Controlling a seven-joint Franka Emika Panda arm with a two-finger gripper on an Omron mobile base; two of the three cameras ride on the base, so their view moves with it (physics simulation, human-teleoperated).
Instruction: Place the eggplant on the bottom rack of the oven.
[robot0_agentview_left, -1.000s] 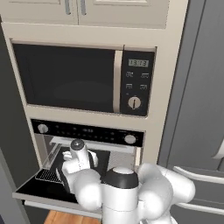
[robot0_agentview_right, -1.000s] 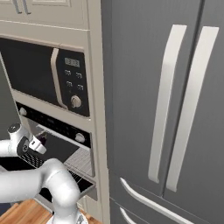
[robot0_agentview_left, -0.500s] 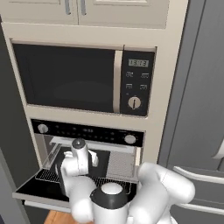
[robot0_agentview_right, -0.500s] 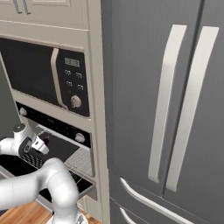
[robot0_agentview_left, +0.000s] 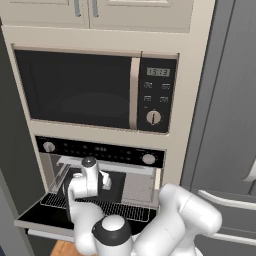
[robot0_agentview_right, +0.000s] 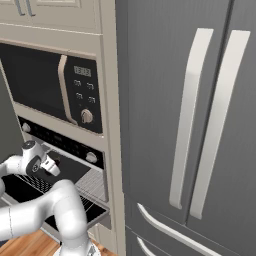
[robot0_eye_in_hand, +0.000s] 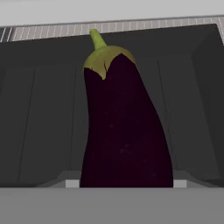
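Gripper (robot0_agentview_left: 103, 181) inside the mouth of the oven (robot0_agentview_left: 102, 187), fingertips visible on either side of the eggplant (robot0_eye_in_hand: 124, 131) in the hand view, which stands between them, green stem pointing into the dark cavity; apparently clamped on it. Bottom rack (robot0_agentview_left: 127, 209) pulled out over the dropped door, partly covered by the arm

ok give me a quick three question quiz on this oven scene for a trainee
1. True or false: the dark purple glossy eggplant with a green stem already lies on the silver wire bottom rack.
2. The appliance above the built-in oven with the black control strip is: A) a toaster B) a black-glass microwave C) a sink
3. Fill in: the oven's drop-down door is ____.

Key: 1. False, it sits in the jaws, before the dark cavity. 2. B. 3. Open.
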